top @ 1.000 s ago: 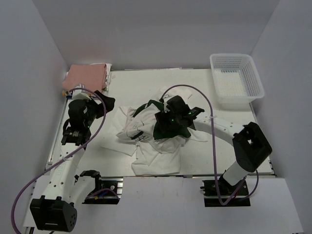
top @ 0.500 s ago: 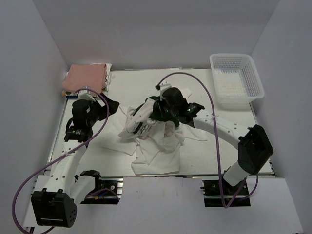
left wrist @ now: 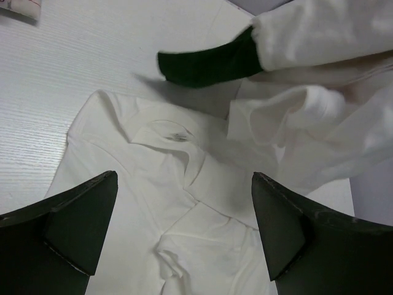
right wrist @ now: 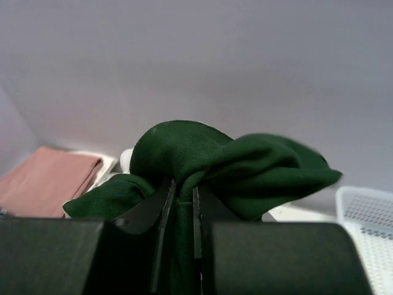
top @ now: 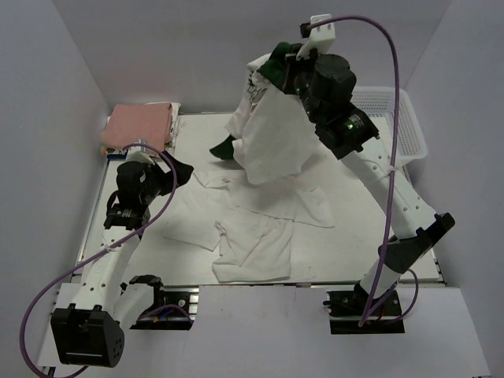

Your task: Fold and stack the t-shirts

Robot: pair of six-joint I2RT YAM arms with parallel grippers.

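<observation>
My right gripper (top: pixel 285 64) is high above the back of the table, shut on the dark green part (right wrist: pixel 202 160) of a t-shirt. The green cloth is pinched between its fingers (right wrist: pixel 163 209). The rest of that t-shirt (top: pixel 268 146) hangs down white, and a green sleeve (top: pixel 223 148) dangles at its left. More white t-shirts (top: pixel 253 244) lie crumpled and spread on the table below. My left gripper (top: pixel 176 168) hovers open over the left edge of those t-shirts (left wrist: pixel 153 184) with nothing between its fingers (left wrist: pixel 80 227). The hanging sleeve (left wrist: pixel 209 58) is ahead of it.
A folded pink cloth (top: pixel 140 126) lies at the back left corner. A white lattice basket (top: pixel 394 118) stands at the back right, partly behind the right arm. White walls enclose the table on three sides.
My right gripper shut on the green part of the t-shirt and lifted it from the pile high toward the back. The left arm shifted slightly.
</observation>
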